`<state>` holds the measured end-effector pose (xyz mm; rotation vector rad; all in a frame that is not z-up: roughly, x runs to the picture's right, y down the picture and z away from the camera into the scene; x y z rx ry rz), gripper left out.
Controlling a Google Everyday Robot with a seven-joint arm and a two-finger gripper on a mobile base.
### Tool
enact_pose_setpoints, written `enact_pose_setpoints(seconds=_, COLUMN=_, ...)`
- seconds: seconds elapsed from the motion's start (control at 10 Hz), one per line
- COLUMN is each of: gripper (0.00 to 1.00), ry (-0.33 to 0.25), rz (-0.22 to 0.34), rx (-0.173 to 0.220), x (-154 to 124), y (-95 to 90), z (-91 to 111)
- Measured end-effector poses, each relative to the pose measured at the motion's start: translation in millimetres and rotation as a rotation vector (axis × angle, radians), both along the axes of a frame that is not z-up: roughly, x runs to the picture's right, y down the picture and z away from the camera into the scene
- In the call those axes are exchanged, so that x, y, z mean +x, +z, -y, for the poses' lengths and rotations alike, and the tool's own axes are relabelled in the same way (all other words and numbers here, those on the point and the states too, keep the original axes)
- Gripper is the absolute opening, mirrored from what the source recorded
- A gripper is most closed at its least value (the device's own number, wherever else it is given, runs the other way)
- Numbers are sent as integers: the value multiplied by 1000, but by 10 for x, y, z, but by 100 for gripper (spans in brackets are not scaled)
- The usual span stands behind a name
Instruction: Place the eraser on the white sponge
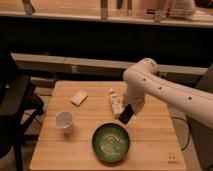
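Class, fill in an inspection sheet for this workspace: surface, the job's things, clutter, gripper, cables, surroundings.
surface: wooden table, items spread over it.
job's things: eraser held off the table, between bottle and bowl; white sponge at the far left, nothing on it.
clutter: white cup; green bowl; white bottle close beside the eraser.
gripper: gripper shut on the eraser, just right of the bottle.
cables: dark cable running down past the table's right edge.
surroundings: dark chair at left; pale ledge behind the table.
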<state>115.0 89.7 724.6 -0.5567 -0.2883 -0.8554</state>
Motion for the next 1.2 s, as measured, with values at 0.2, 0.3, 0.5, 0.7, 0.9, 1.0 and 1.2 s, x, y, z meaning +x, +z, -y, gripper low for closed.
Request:
enact_pose_setpoints(seconds=0.2, gripper=0, ry=-11, rz=4, rx=12, x=-105, y=55, z=70)
enact_pose_setpoints(seconds=0.3, gripper=0, ry=-18, rz=11, rx=21, x=-185, y=86, z=131)
enact_pose_setpoints(seconds=0.5, gripper=0, ry=-40, rz=29, rx=23, x=-420, y=149, z=192)
enact_pose_setpoints(seconds=0.7, gripper=0, ry=-57, rz=36, rx=22, x=-516, y=191, z=207)
enact_pose_setpoints(seconds=0.9, gripper=0, ry=-91, rz=59, rx=32, x=-738, y=236, z=252)
enact_pose_setpoints(seconds=1.0, gripper=0, ry=-101, rz=66, rx=35, x=-790, y=258, z=269)
enact_pose_setpoints(seconds=1.2, gripper=0, ry=-117, rz=81, rx=38, x=-908, y=307, z=321)
